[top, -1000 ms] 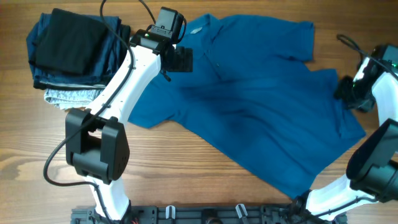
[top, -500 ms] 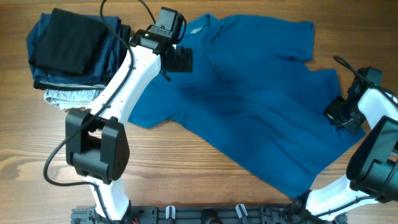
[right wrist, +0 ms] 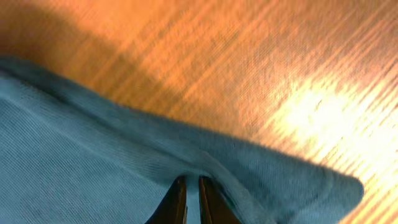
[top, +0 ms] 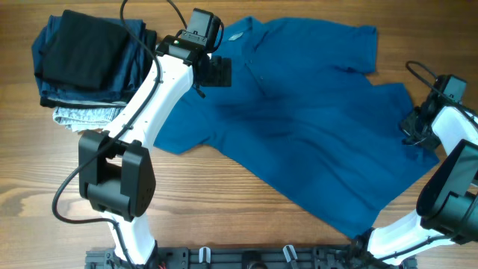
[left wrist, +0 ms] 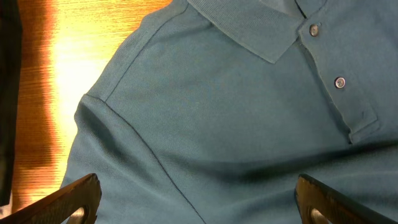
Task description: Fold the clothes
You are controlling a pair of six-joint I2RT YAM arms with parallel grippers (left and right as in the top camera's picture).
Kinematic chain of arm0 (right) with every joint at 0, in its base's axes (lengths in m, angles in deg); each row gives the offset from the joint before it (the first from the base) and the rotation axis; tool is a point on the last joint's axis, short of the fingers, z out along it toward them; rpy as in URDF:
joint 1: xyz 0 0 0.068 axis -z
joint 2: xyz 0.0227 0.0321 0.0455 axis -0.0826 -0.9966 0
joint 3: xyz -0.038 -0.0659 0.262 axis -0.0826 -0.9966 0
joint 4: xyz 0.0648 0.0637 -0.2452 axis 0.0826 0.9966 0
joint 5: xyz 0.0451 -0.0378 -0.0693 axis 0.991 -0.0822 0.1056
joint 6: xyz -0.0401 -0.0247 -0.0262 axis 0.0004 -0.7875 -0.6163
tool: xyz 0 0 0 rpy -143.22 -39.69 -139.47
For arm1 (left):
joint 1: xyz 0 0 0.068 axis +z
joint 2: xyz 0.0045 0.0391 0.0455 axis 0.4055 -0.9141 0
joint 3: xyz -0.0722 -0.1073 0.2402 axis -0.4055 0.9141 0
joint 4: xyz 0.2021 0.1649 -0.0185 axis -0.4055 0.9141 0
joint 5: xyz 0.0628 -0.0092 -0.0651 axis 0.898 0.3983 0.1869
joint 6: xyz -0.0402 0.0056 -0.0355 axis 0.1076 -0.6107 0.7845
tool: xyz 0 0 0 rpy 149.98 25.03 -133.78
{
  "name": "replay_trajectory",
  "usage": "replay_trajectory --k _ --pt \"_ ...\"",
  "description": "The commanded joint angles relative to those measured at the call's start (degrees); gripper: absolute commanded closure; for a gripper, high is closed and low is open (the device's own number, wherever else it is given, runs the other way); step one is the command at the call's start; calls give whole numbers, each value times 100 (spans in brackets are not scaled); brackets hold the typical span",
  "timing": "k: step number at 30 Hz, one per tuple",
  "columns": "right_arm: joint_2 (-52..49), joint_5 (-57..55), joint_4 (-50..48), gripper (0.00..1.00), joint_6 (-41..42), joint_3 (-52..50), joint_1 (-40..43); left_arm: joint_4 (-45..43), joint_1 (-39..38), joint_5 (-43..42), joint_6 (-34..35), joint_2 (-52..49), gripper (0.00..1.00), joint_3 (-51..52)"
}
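Blue shirt (top: 314, 127): spread open on the counter (top: 224, 196), just beside the folded stack (top: 82, 56). Left claw (top: 217, 72): jaws wide apart, empty, over the shoulder nearest the stack. Right claw (right wrist: 192, 196): pinched closed on the shirt's edge farthest from the stack.

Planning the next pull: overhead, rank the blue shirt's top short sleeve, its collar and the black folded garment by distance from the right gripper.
1. Blue shirt's short sleeve, top right.
2. Shirt collar, top centre.
3. Black folded garment, far left.
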Motion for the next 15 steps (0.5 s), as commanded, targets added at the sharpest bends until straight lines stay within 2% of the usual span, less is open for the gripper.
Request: replay_trajectory --k 1,6,9,11,15 --pt "26 -330 -221 90 50 111 26 -9 -2 13 -9 -42 0 -2" --pt "24 -404 -662 88 -107 111 26 -7 -2 13 -9 -42 0 -2" --pt "44 -382 -570 77 -267 144 26 -7 -2 13 -9 -42 0 -2" --pt "57 -240 -157 66 -415 345 26 -7 -2 13 -9 -42 0 -2" --pt "66 396 1305 55 -417 938 26 -7 -2 13 -9 -42 0 -2"
